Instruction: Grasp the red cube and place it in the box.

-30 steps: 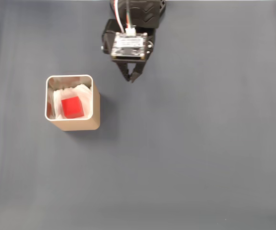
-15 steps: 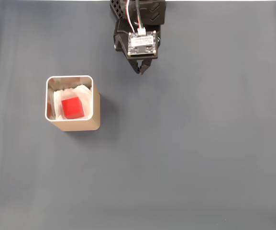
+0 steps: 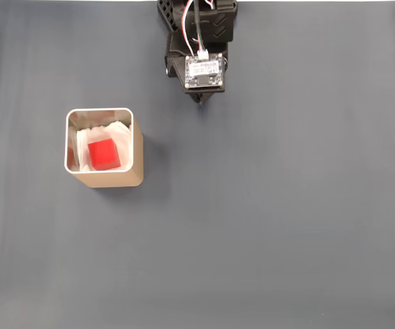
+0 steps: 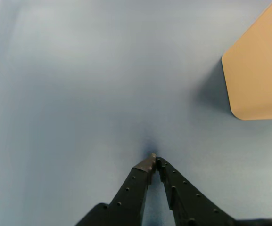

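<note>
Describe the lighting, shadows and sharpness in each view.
Fixed view: even, soft light, sharp; the box casts a faint shadow to its right. Wrist view: bluish tint, box shadow on its left, claw in focus with a small dark shadow at its tips.
</note>
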